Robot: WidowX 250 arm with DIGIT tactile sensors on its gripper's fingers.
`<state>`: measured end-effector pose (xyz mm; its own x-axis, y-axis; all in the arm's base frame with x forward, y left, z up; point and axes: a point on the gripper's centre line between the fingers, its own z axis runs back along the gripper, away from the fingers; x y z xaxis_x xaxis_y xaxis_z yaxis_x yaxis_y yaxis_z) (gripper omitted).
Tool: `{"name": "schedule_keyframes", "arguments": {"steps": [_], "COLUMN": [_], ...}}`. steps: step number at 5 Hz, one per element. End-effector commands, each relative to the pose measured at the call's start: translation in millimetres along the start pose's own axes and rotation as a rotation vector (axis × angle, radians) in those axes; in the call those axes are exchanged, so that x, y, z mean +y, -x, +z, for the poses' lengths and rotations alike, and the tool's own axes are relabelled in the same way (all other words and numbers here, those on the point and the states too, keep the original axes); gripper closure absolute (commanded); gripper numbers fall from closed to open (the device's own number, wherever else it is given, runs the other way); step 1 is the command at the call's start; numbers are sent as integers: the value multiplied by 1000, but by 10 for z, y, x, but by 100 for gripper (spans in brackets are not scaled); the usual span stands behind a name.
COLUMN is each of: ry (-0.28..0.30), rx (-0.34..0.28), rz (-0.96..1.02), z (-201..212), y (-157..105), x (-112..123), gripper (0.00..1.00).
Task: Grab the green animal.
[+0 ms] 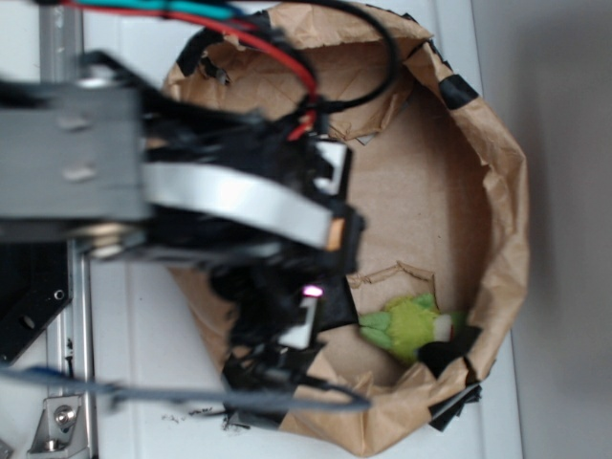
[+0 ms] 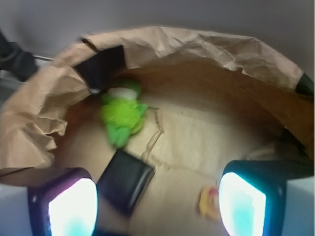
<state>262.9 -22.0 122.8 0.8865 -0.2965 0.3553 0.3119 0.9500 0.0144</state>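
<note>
The green animal [image 2: 122, 116], a fuzzy lime-green plush with a pale patch, lies on the floor of a brown paper ring near its far left wall in the wrist view. Seen from outside, the green animal [image 1: 409, 325] rests at the ring's lower right, partly behind a black tape flap. My gripper [image 2: 157, 206] is open, its two glowing pads wide apart with nothing between them. It hangs well short of the plush, over the ring's near side. In the exterior view the gripper [image 1: 320, 244] sits left of the plush.
A crumpled brown paper wall [image 1: 502, 191] with black tape patches encloses the area. A black square pad [image 2: 125, 179] lies just ahead of the left finger. A yellow duck [image 2: 209, 201] with a red beak sits beside the right finger. Cables [image 1: 287, 48] cross above.
</note>
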Motion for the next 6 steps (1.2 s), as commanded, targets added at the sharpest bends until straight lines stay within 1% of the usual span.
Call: {"name": "schedule_keyframes", "arguments": {"steps": [1, 2, 3, 4, 5, 6], "ry": [56, 128, 173, 226, 239, 189], "rx": [-28, -46, -98, -108, -83, 3], "rz": [-162, -259, -268, -269, -272, -256], "z": [-485, -664, -657, -651, -826, -1149], "y": [-175, -263, -467, -544, -535, -384], "x": [-23, -389, -577, -674, -733, -780], "gripper": [0, 0, 0, 0, 0, 100]}}
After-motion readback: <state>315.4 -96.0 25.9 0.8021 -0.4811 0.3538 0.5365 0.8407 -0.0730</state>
